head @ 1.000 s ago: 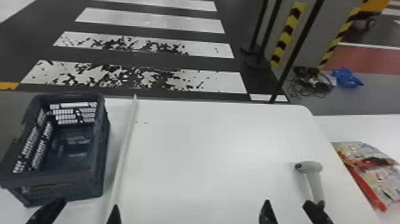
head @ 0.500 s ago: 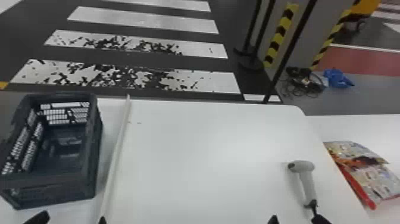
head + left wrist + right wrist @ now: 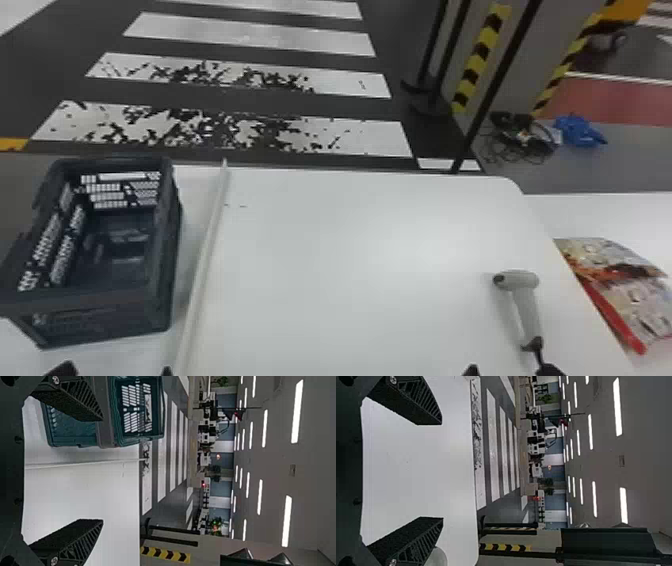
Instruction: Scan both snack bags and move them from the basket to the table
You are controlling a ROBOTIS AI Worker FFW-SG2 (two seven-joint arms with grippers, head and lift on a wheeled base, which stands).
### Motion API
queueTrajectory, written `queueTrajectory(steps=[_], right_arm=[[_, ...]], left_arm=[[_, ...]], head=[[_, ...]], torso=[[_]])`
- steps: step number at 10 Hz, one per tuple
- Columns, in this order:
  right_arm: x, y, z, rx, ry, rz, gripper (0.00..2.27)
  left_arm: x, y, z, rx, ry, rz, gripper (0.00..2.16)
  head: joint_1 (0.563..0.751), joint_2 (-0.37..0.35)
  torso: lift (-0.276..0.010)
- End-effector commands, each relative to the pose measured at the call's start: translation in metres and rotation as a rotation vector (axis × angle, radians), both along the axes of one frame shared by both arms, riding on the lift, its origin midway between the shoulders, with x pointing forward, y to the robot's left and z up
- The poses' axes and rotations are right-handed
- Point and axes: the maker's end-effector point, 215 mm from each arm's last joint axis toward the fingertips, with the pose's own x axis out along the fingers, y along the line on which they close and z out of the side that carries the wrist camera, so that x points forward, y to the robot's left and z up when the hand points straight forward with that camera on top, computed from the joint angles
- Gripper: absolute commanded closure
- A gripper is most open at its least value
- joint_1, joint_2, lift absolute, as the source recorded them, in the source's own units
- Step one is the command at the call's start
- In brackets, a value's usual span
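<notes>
At the bottom edge of the head view are my left gripper (image 3: pixel 114 371), just in front of the dark blue basket (image 3: pixel 167 250), and my right gripper (image 3: pixel 510 371), by the grey handheld scanner (image 3: pixel 527 305). Both stand open and hold nothing. Its own dark bottom with faint lighter patches shows inside the basket. Colourful snack packaging (image 3: pixel 620 285) with a red edge lies at the far right; whether it is one bag or two I cannot tell. In the left wrist view the left gripper (image 3: pixel 102 470) has the basket (image 3: pixel 107 411) beyond one finger. Bare tabletop lies behind the right gripper (image 3: pixel 442 470).
A pale strip (image 3: pixel 205 260) runs front to back across the white table (image 3: pixel 360 280), between basket and scanner. Another white surface (image 3: pixel 600 215) adjoins on the right. Black posts (image 3: pixel 492 90) rise behind the table's back right corner.
Both grippers sit lower in the head view than a second ago, with less of their fingertips showing. The whole head view has shifted slightly sideways and back. Basket, scanner and packaging stay put on their surfaces.
</notes>
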Motion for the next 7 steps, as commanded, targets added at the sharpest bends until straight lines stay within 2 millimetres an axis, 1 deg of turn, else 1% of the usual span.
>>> queueTrajectory(steps=[1, 4, 7], right_arm=[[-0.0007, -0.0023, -0.0023, 0.002, -0.001, -0.004, 0.06], [-0.0014, -0.0037, 0.0047, -0.001, -0.026, -0.007, 0.06], [-0.0022, -0.0047, 0.0072, -0.002, -0.041, -0.009, 0.06]], left_arm=[[-0.0019, -0.0003, 0.0028, -0.003, -0.001, 0.002, 0.08], [-0.0021, -0.0001, 0.002, -0.003, 0.0, 0.003, 0.08], [-0.0029, -0.0008, 0.0004, -0.004, 0.003, 0.001, 0.08]], head=[[0.695, -0.158], [0.695, -0.17], [0.695, -0.17]], torso=[[-0.098], [-0.098], [-0.098]])
